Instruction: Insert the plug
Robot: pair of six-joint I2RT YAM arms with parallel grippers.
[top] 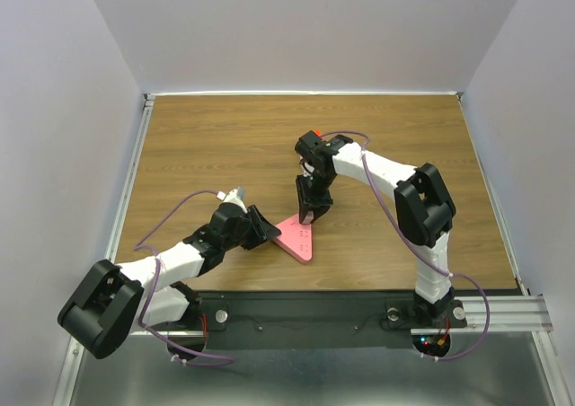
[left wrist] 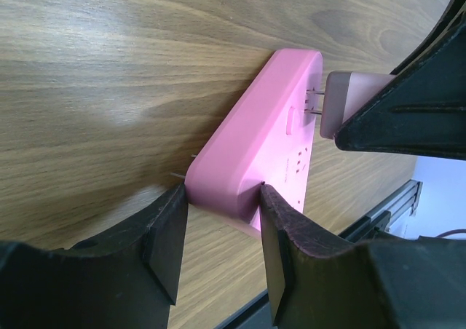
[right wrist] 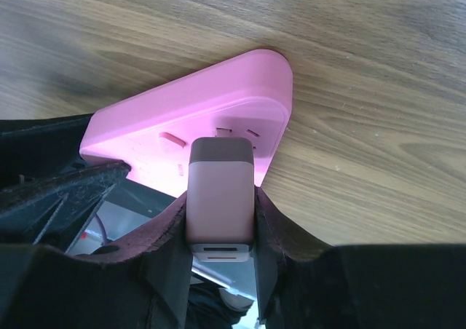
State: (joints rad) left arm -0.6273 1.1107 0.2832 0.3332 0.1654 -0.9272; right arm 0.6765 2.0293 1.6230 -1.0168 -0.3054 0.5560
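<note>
A pink triangular power strip lies flat on the wooden table. My left gripper is shut on one corner of it, a finger against each side. My right gripper is shut on a pinkish-grey plug adapter and holds it upright over the strip's face. In the left wrist view the plug has its two metal prongs partly in the strip's socket, with a short length of prong still showing.
The table's near edge with a metal rail runs just in front of the strip. Purple cables trail from both arms. White walls enclose the table on three sides.
</note>
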